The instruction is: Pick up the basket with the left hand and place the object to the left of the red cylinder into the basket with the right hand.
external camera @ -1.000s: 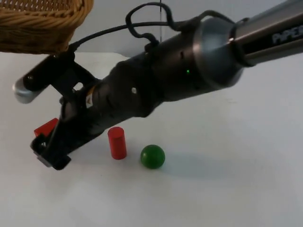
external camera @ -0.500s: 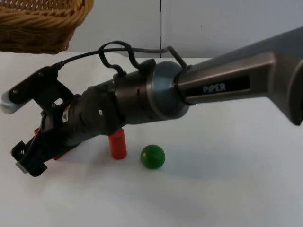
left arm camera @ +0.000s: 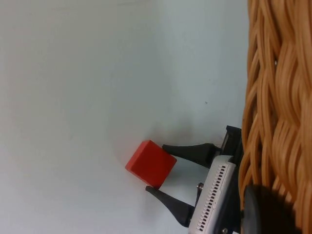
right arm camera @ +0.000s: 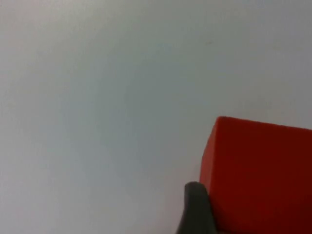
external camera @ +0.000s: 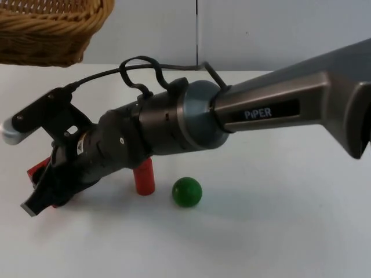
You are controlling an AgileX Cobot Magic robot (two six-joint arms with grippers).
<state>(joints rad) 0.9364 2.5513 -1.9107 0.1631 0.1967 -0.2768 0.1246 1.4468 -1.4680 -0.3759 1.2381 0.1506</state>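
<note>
Down at the table's near left, the right gripper has its fingers either side of the red cube – closed on it, and half hiding it beside the red cylinder – while beyond, the left gripper, its fingers impossible to judge, presumably holds the basket raised, its rim cut off.

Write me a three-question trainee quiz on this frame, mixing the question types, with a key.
1. True or false: the red cube already lies inside the wicker basket.
2. Which object stands closest to the green ball on the table? A) red cylinder B) the basket C) the cube
3. Fill in: the right gripper has one finger on each side of the red ____.

Key:
1. False. The cube sits on the table between the right gripper's closed fingers; the left gripper holds the basket raised.
2. A
3. cube
</note>
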